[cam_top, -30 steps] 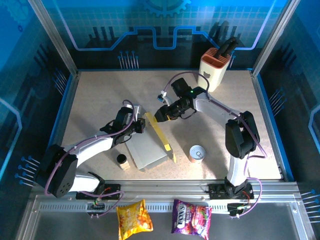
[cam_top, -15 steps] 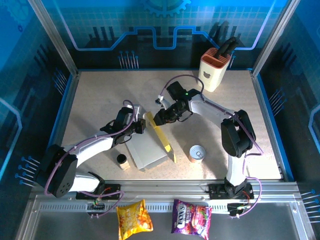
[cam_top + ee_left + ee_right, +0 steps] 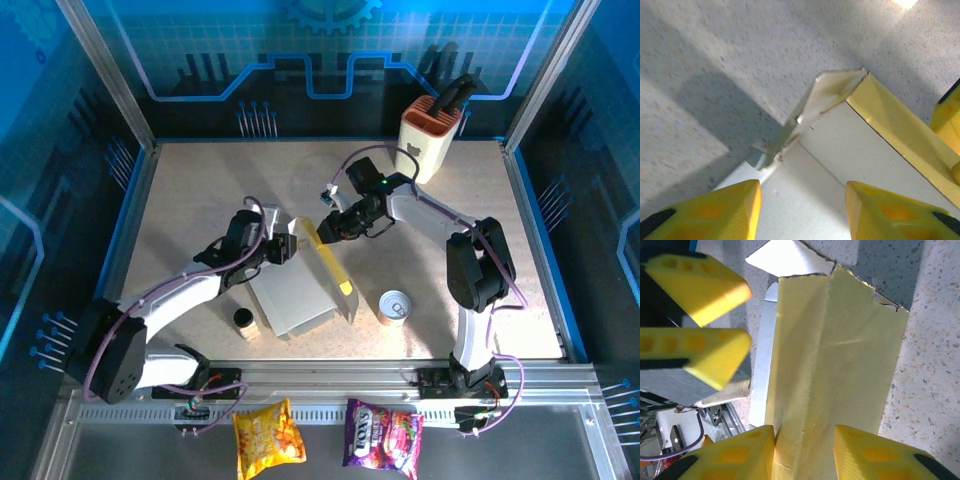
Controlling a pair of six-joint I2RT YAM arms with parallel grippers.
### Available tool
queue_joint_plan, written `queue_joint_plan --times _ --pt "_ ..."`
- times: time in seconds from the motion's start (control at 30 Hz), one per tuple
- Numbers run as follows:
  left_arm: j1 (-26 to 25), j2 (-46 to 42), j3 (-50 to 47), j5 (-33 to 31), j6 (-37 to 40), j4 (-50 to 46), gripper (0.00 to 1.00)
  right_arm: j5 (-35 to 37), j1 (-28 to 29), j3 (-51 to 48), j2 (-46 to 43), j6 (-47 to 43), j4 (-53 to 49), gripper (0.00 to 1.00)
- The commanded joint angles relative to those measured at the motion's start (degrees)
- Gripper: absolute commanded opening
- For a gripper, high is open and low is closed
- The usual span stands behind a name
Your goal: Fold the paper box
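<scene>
The paper box [image 3: 295,300] lies left of the table's middle, grey-white inside up. Its long yellow flap [image 3: 330,262] stands along the right edge. My left gripper [image 3: 283,250] hovers open over the box's far end. In the left wrist view the left gripper [image 3: 802,186] has only the grey-white floor [image 3: 805,200] beneath it, and a small corner flap [image 3: 825,92] stands ahead. My right gripper [image 3: 322,230] is at the flap's far end. Seen from the right wrist, the right gripper [image 3: 804,429] rests against the yellow flap [image 3: 840,355] with its fingers apart, the crease between them.
A tin can [image 3: 395,307] stands right of the box near the front. A small dark-capped jar [image 3: 243,322] sits by the box's near left corner. A cream knife block [image 3: 430,135] is at the back right. Two snack bags [image 3: 268,440] [image 3: 383,435] lie beyond the front rail.
My left gripper has opened at the box's far end. The yellow flap has shifted to the right. My right gripper narrowed a little and stayed at the flap's far end.
</scene>
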Motion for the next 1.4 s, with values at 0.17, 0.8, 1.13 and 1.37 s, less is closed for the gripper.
queue_joint_plan --times 0.17,0.8,1.13,1.37 --pt "4.11 -3.90 2.02 2.60 15.30 3.78 0.60 -1.67 -0.55 0.25 1.32 -3.22 -2.34 0.37" --pt "15.96 14.94 6.04 29.40 48.12 10.77 0.65 -2.40 -0.10 1.44 2.02 -3.39 -2.74 0.37" --pt "15.21 20.95 10.47 38.57 53.34 8.19 0.61 -2.93 -0.05 1.13 2.11 -3.04 -2.17 0.37" --pt "12.07 24.21 12.91 38.78 56.68 5.34 0.59 -3.24 0.06 1.44 2.72 -3.01 -2.17 0.37"
